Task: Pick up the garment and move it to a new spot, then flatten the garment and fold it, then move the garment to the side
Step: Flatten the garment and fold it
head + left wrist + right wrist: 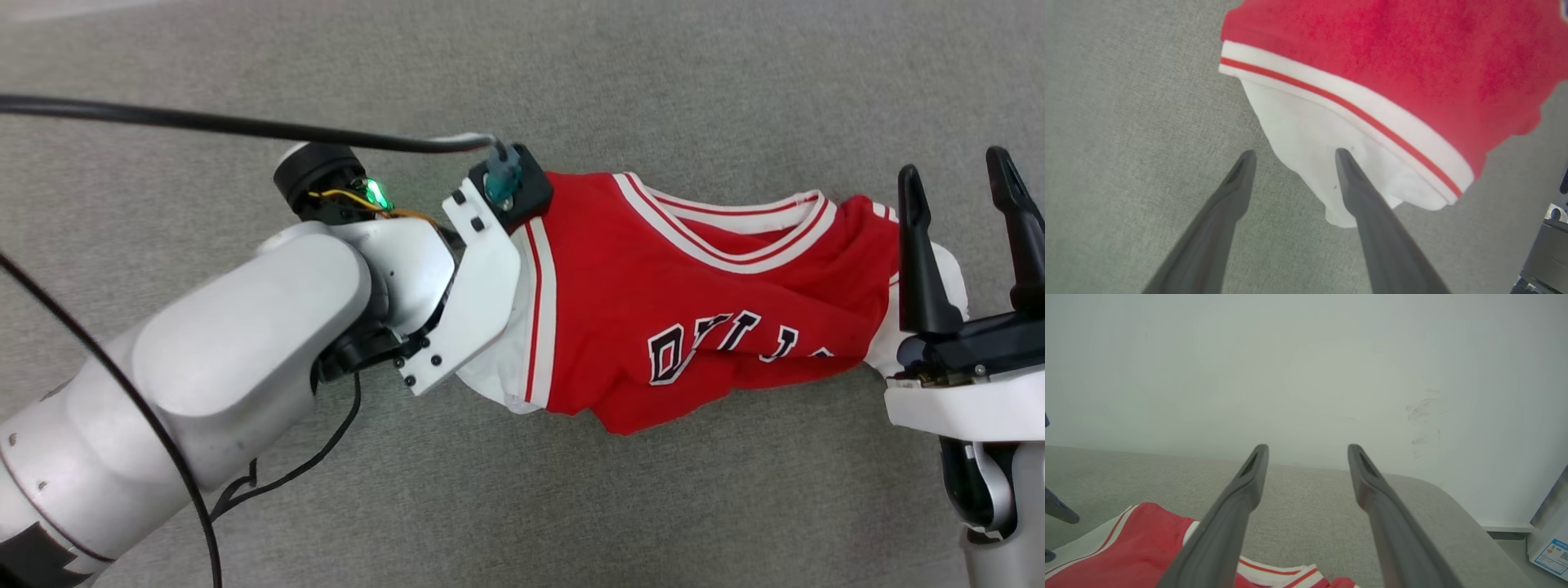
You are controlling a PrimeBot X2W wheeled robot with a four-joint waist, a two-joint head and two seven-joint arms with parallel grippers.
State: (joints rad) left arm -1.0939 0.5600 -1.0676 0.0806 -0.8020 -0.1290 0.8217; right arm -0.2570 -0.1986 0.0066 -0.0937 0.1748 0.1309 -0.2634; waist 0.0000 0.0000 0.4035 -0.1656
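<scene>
The garment (653, 278) is a red jersey with white striped trim and black lettering, lying crumpled on a grey fabric surface (571, 506). My left wrist (482, 269) hangs over its left white sleeve (514, 367). In the left wrist view, my left gripper (1295, 154) is open, one finger over the white sleeve (1310, 134) and the other over bare surface, with nothing held. My right gripper (953, 163) is open at the garment's right end, by the other white sleeve (951, 278). In the right wrist view the right gripper (1308, 447) points past the garment (1139, 547) toward a wall.
A black cable (204, 122) crosses the upper left to my left wrist. A white wall (1306, 375) rises behind the grey surface, whose rounded edge (1453, 506) curves away at the right. A labelled box (1551, 547) stands beyond that edge.
</scene>
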